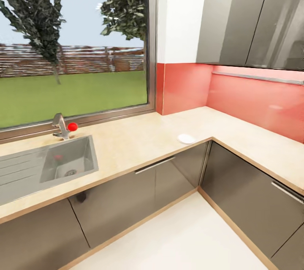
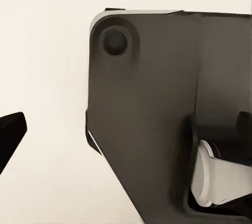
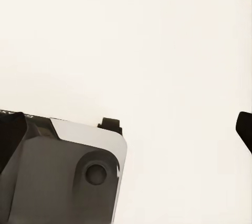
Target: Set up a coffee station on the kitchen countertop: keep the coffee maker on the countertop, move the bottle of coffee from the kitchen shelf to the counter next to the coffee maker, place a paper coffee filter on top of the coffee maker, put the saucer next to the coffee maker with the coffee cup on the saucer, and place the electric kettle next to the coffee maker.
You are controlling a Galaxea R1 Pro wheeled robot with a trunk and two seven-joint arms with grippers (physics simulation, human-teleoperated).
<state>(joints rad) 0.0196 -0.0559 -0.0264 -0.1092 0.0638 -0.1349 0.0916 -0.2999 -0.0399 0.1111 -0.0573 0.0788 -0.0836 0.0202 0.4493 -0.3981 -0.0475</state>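
Observation:
The kitchen countertop point(image 1: 139, 139) is a light beige L-shaped counter over grey cabinet fronts, running under a window and round a corner to the right. A small flat white saucer point(image 1: 186, 138) lies on it near the inner corner, close to the front edge, with nothing on it. In the left wrist view my left gripper point(image 2: 126, 129) is open, its dark fingertips point(image 2: 10, 132) wide apart over the pale floor and the robot's grey base point(image 2: 152, 108). In the right wrist view my right gripper point(image 3: 126, 132) is open too, holding nothing.
A steel sink point(image 1: 69, 162) with a tap point(image 1: 61, 125) and a red knob point(image 1: 72, 126) is set in the counter at the left. Grey wall cabinets point(image 1: 253, 20) hang above the right run, over a red backsplash point(image 1: 253, 101). White floor point(image 1: 181, 236) lies before the cabinets.

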